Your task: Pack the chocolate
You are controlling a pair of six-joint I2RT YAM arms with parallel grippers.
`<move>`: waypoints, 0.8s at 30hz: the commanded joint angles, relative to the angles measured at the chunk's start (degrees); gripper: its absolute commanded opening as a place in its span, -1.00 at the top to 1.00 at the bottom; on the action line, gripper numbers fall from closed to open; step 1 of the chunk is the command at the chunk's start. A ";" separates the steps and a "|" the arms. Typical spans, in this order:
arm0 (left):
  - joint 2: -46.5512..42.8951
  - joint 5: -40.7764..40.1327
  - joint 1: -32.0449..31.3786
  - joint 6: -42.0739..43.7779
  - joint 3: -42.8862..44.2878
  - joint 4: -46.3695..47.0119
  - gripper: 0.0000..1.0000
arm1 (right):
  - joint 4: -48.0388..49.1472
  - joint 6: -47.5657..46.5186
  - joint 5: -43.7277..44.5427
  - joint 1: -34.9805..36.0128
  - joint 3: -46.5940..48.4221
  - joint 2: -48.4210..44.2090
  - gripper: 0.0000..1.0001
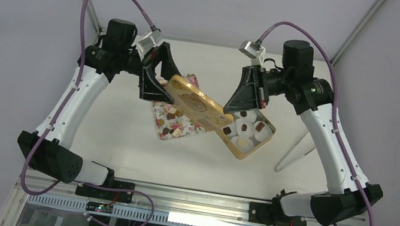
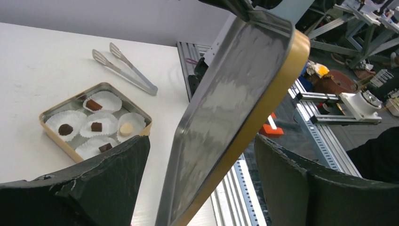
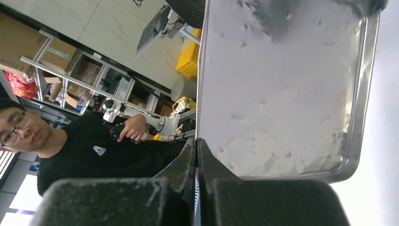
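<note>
White table (image 1: 121,137) between grey walls. Packing looks partly done: at least five pieces of chocolate (image 2: 96,126) sit in paper cups (image 2: 109,99) inside the tin (image 2: 55,139), right of centre in the overhead view; others lie on the floral tray (image 1: 186,126). Some pieces in the tin show a long axis. The lid (image 1: 196,103) hangs tilted, running upper left to lower right. The right gripper (image 3: 196,148) pinches the lid's rim. The left gripper (image 2: 202,141) gapes wide astride the lid.
</note>
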 commanded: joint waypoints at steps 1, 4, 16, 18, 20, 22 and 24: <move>-4.10 11.50 -2.35 3.04 -0.24 2.68 -0.64 | 3.32 0.36 -3.06 0.41 4.67 1.35 1.00; -4.81 11.55 -2.63 2.78 -0.41 2.79 -0.45 | 4.07 0.43 -2.89 0.41 5.63 2.28 1.00; -5.70 11.37 -2.64 1.59 -0.61 3.38 0.88 | 9.76 3.48 -0.19 -0.51 5.63 4.58 1.00; -5.76 11.22 -2.56 1.03 -0.68 3.52 1.00 | 9.89 3.84 0.36 -0.49 5.63 5.20 1.00; -5.67 10.09 -2.56 -0.28 -0.62 3.55 1.00 | 9.61 4.13 1.37 -0.75 5.83 5.95 1.00; -4.43 9.90 -2.45 -3.72 0.37 3.81 1.00 | 8.61 4.15 2.39 -1.31 6.05 6.40 0.39; -3.06 9.75 -2.22 -7.22 1.15 3.96 1.00 | 7.46 4.07 4.03 -2.59 6.42 6.24 -0.39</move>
